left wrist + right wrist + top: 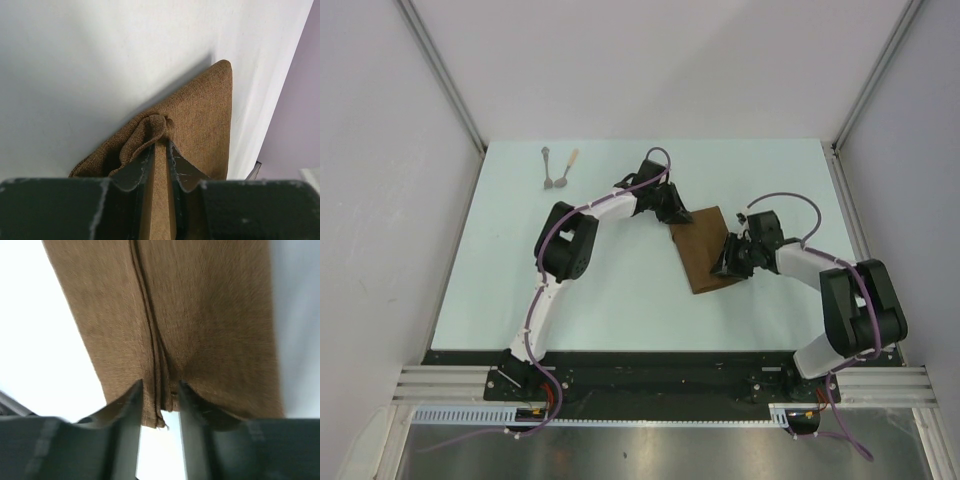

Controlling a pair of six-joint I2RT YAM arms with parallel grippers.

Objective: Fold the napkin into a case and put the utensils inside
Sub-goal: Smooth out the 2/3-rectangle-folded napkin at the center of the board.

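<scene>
the brown napkin [703,250] lies on the pale table [620,300] folded into a broad rectangle, set at a slant. the left gripper [672,207] is at the napkin's far end, and in its wrist view the left gripper [159,146] is clamped on a bunched-up fold of the napkin [205,110], cloth pinched tight between the two fingers. the right gripper [730,262] is at the napkin's near right edge; in its wrist view the right gripper [159,392] has its fingers [131,402] apart, with the layered edge of the napkin [210,315] lying between them and a gap on either side. the grey-handled spoon [548,168] and the tan-handled spoon [568,168] lie close together, well apart from the napkin, off to its far left.
</scene>
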